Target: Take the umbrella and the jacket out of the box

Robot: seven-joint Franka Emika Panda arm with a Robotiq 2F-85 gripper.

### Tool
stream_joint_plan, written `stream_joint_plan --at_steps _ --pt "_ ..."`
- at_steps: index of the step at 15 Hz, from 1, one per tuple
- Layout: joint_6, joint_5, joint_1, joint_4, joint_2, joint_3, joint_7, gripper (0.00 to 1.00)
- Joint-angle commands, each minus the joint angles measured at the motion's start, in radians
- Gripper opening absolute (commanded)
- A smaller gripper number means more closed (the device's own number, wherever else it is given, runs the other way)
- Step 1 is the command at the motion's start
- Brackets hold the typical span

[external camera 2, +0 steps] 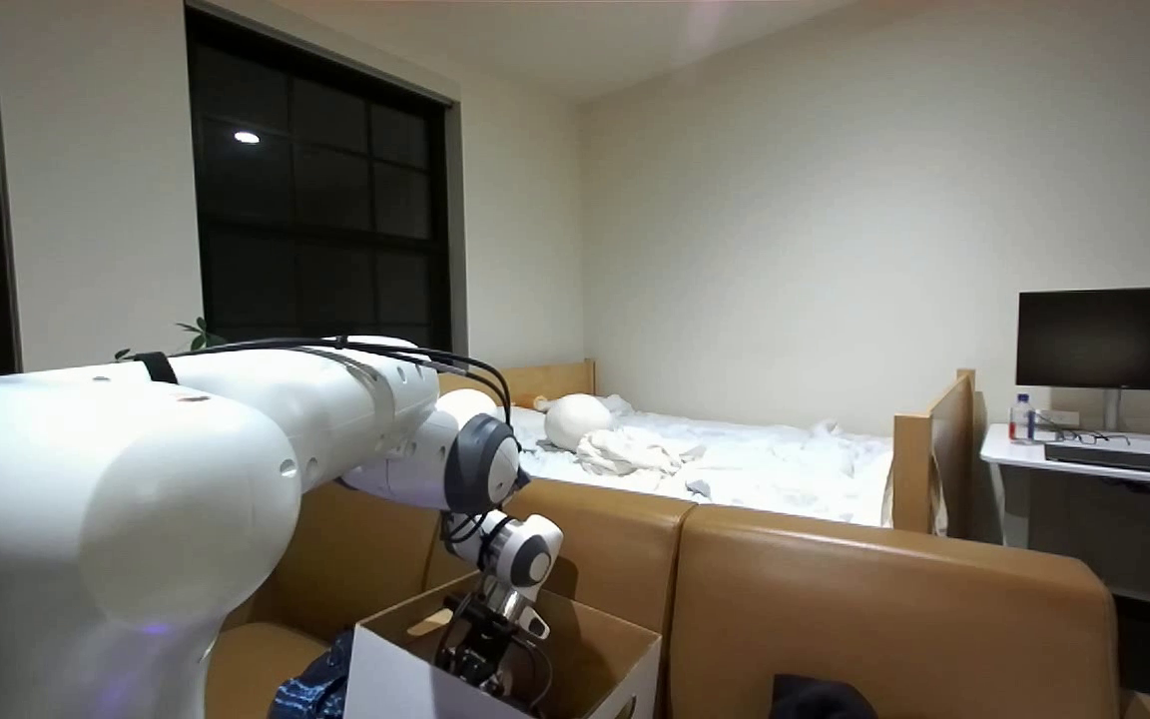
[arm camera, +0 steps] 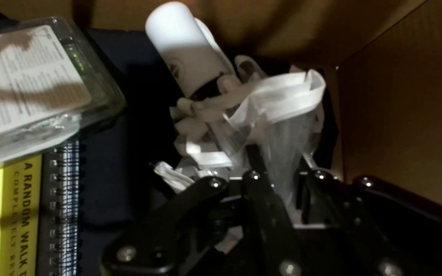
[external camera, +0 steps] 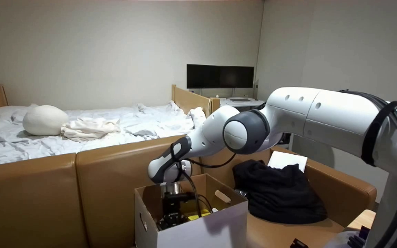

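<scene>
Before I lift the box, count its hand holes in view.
2, in opposite walls of the box: in an exterior view, the left hole and the right hole as pictured. The arm may hide others.

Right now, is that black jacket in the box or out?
Out: in an exterior view, the black jacket sits in a heap on the brown couch, beside the box, not inside it.

rumpled bed behind brown sofa

Yellow book: "A RANDOM WALK…", "COMPLETELY REV…". Label on clear pack: unreadable.
</scene>
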Motion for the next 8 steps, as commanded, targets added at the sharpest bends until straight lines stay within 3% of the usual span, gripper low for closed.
stream_joint_plan --at_steps 1,3,8 --pt "-0.012 0.003 0.002 -0.04 -0.031 0.002 0.009 0.04" --pt "-0.028 0.004 -0.009 -0.109 -0.084 0.015 -0.026 0.01" --pt "-0.148 -0.016 -0.023 -0.138 -0.126 0.048 -0.212 0.01"
